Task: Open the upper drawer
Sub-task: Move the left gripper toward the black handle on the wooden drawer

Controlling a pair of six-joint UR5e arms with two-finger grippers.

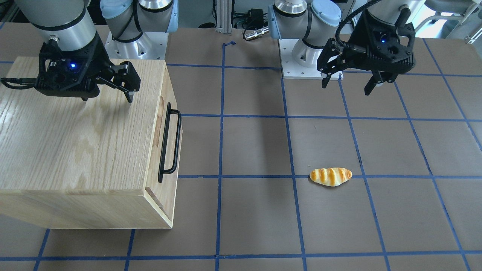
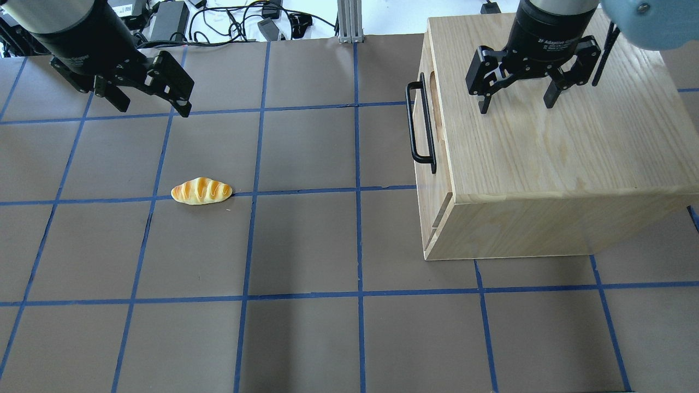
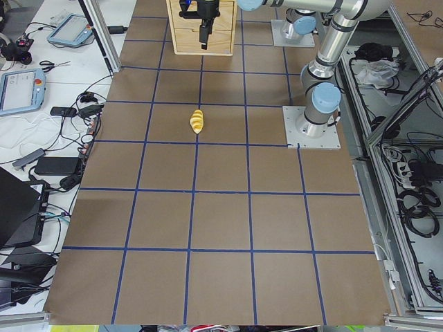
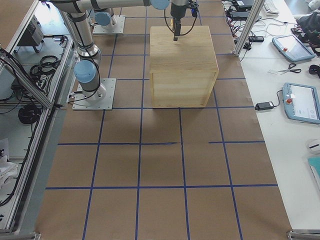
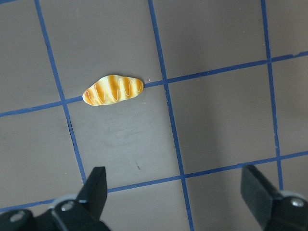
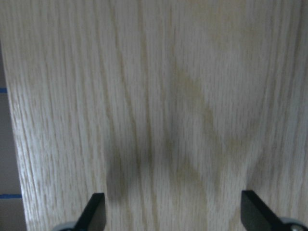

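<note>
Oak upper drawer (image 2: 438, 142) sits shut in the cabinet (image 2: 546, 158), black bar handle (image 2: 420, 123) facing table centre; the right gripper (image 2: 516, 103) hangs wide-jawed over the cabinet top, behind it. Its wrist view shows only wood grain; the left gripper (image 2: 154, 108) gapes wide above a bread roll (image 5: 113, 90)

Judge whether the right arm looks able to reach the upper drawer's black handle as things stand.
Probably yes. The right gripper hovers open above the cabinet top, near the handle on the upper drawer; nothing stands before that front; the bread roll lies far off. It must clear the edge and descend.
</note>
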